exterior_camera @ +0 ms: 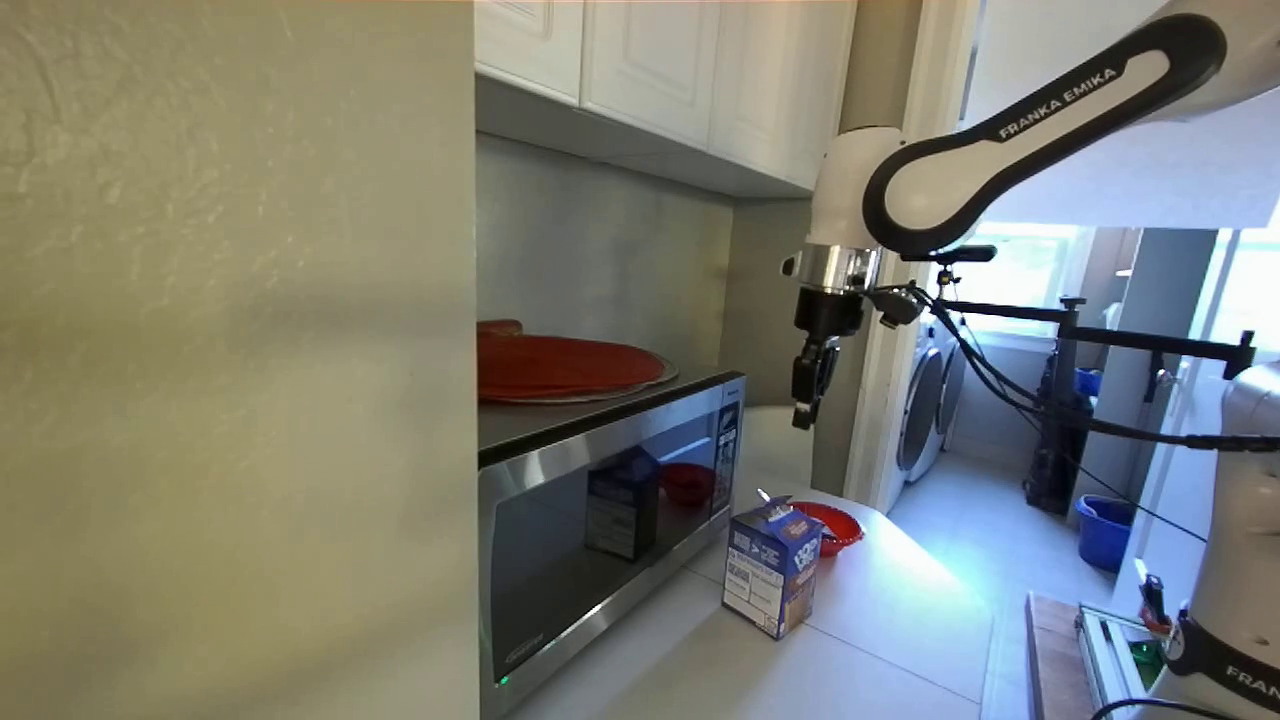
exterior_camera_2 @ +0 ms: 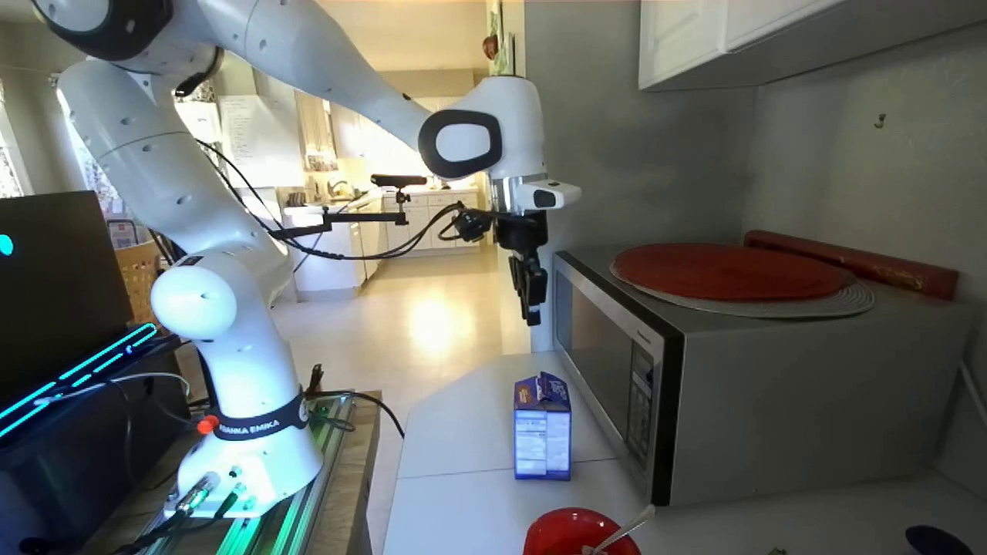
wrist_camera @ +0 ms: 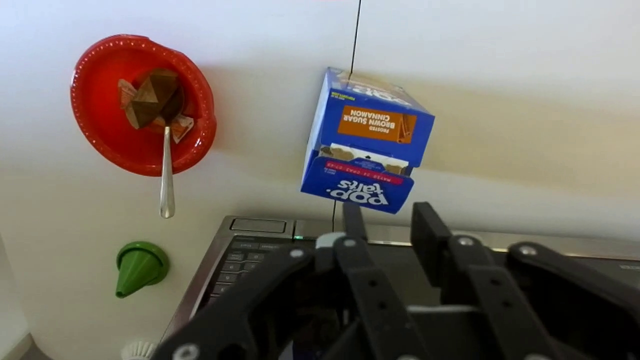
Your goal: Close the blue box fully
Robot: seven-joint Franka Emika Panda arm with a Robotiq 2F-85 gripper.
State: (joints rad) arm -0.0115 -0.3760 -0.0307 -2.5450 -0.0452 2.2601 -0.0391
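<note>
The blue box, a small upright Pop-Tarts carton, stands on the white counter in both exterior views (exterior_camera: 770, 575) (exterior_camera_2: 542, 443). In the wrist view the blue box (wrist_camera: 377, 125) shows its top partly open. One blue flap (wrist_camera: 357, 187) with a red stripe sticks outward on the microwave side, and a gap shows the inside. The other top panel, with an orange label, lies flatter. My gripper (wrist_camera: 387, 215) is open, with a gap between its fingertips and nothing held. In both exterior views the gripper (exterior_camera: 805, 415) (exterior_camera_2: 532, 316) points down, well above the box and apart from it.
A steel microwave (exterior_camera: 610, 530) stands close beside the box, with a red round dish (exterior_camera_2: 732, 271) on top. A red bowl (wrist_camera: 110, 125) with a spoon (wrist_camera: 167, 175) stands near the box. A green cone (wrist_camera: 142, 270) is on the counter. White cabinets (exterior_camera: 650, 60) hang above.
</note>
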